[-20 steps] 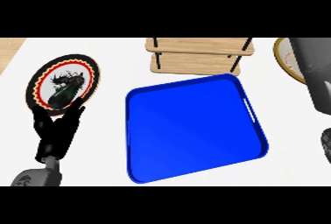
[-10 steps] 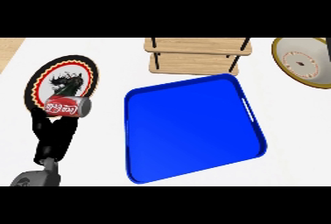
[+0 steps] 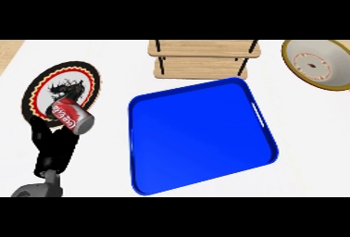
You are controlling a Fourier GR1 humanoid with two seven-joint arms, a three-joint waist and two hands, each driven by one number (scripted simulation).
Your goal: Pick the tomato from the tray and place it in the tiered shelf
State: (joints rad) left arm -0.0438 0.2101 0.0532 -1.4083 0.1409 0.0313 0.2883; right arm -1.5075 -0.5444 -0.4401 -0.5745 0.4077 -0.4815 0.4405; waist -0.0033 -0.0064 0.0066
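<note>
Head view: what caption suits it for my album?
Red can at the rim of a patterned plate, in the left robot hand; blue tray, wooden shelf, bowl.

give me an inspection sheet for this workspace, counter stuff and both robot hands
surface: white counter
job's things: blue tray holds nothing; tomato not seen; wooden tiered shelf behind the tray
clutter: red cola can held up at the near rim of the patterned plate; bowl far right
robot hands: left robot hand closed on the can, lower left; right robot hand not in view
cables: nothing seen
surroundings: tan strip past the counter's far-left corner
</note>
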